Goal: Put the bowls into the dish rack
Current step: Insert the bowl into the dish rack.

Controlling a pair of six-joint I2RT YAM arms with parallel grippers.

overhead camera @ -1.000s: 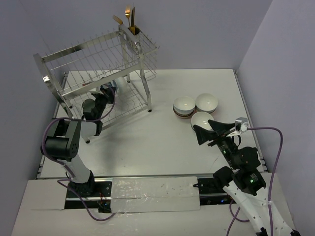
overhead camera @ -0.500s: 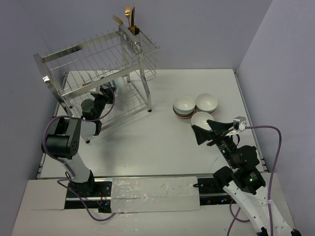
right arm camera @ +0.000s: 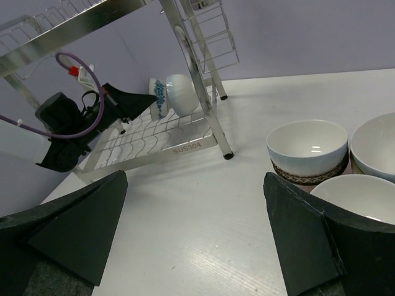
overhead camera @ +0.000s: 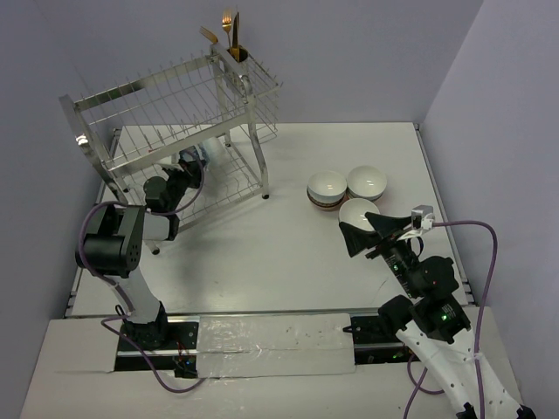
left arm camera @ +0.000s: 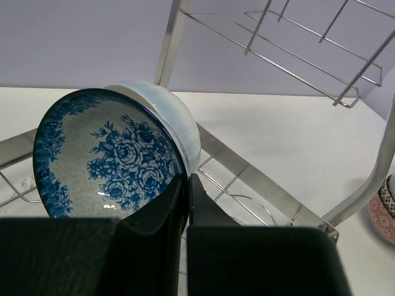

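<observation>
Left pincer (left arm camera: 187, 182) astride rim of floral bowl (left arm camera: 105, 154)

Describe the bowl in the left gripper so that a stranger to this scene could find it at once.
Find the silver wire dish rack at the table's far left. On its lower shelf the left gripper is shut on the rim of a bowl standing on edge. It bears blue roses; the white bowl behind it is plain.
</observation>
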